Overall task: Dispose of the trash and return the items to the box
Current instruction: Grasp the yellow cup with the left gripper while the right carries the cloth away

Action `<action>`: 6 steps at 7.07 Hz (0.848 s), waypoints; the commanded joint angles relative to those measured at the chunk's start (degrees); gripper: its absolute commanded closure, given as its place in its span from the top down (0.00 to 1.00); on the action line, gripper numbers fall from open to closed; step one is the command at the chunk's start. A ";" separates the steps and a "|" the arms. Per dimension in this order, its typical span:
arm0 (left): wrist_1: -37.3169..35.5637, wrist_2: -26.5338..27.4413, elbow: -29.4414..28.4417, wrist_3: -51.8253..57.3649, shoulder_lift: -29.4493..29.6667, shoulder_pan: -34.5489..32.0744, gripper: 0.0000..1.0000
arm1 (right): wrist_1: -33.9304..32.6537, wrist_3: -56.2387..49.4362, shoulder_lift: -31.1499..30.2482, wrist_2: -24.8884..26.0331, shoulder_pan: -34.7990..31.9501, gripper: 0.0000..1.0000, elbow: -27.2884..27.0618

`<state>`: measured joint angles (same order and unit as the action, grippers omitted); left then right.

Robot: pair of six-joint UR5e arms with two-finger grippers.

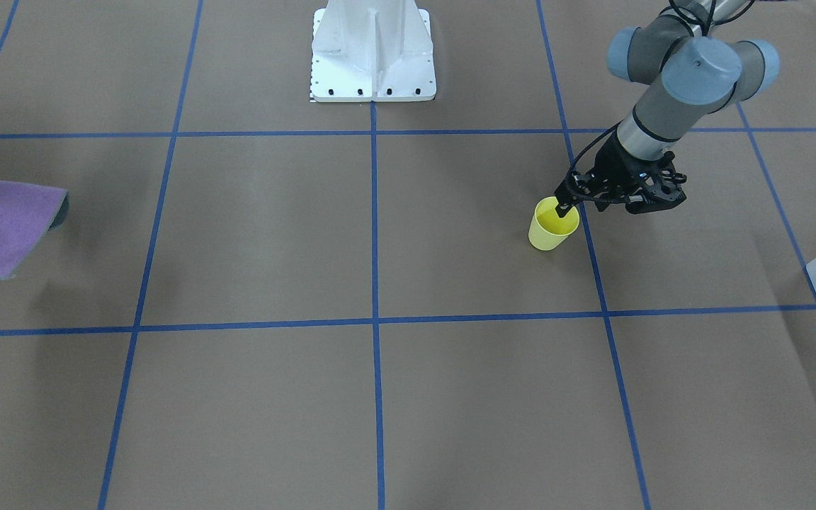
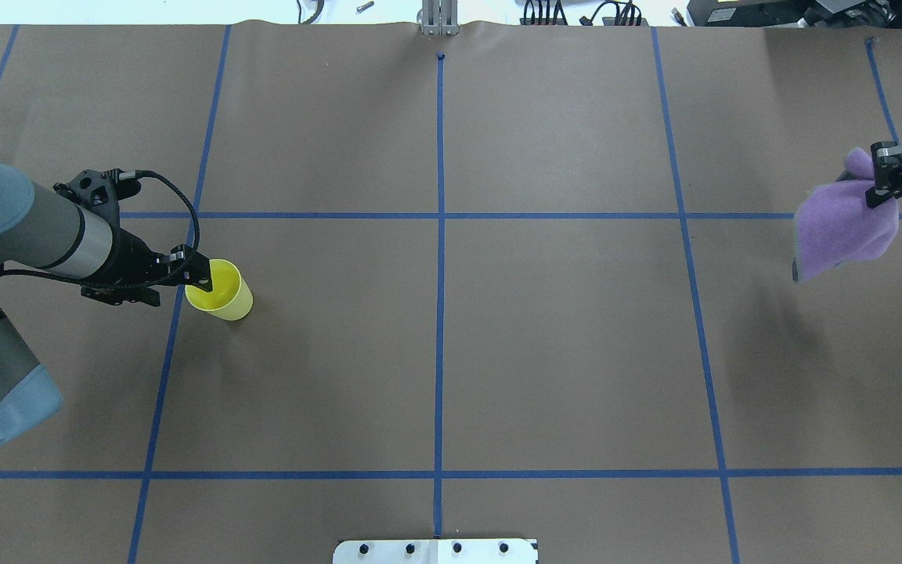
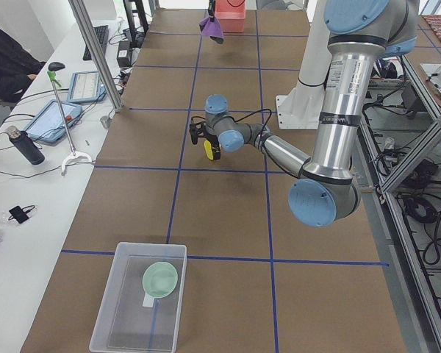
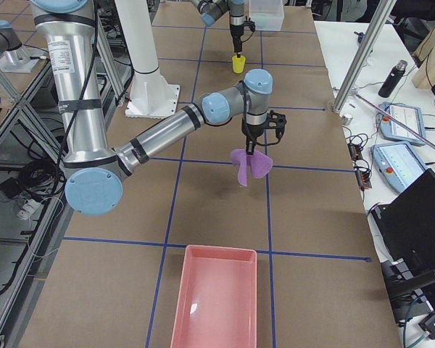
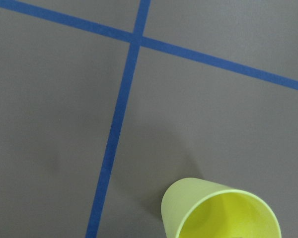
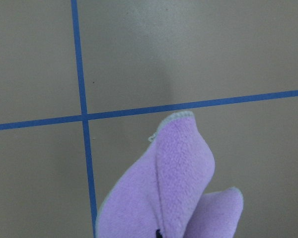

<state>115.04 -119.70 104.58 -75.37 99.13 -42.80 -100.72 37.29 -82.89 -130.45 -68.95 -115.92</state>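
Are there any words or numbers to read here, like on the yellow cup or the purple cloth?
No text can be read in any view.
Yellow cup: plain, no print shows.
Purple cloth: plain, no label shows.
Tablets on the side table: screens too small to read.

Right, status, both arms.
Left gripper at rim of bright yellow tapered plastic cup, grip unconfirmed. Right gripper shut on purple fleece cloth, lifted. Pale green round bowl in frosted plastic box.
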 commanded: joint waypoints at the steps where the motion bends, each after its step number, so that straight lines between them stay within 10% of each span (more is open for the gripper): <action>1: 0.01 0.08 -1.74 -0.21 1.66 0.52 0.30 | 0.00 -0.03 -0.08 -0.50 -1.00 0.00 -0.10; 3: -0.08 0.26 -4.37 -5.02 6.48 1.92 0.00 | 0.00 -0.29 -0.52 -0.51 -2.14 0.00 -0.19; 6: -6.63 -6.82 2.89 -5.40 7.12 -2.00 0.00 | 0.00 -5.78 -3.05 -2.62 -7.93 0.00 -0.63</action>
<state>112.52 -122.34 104.45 -80.61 105.56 -42.27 -100.72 35.11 -84.25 -132.26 -74.11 -116.43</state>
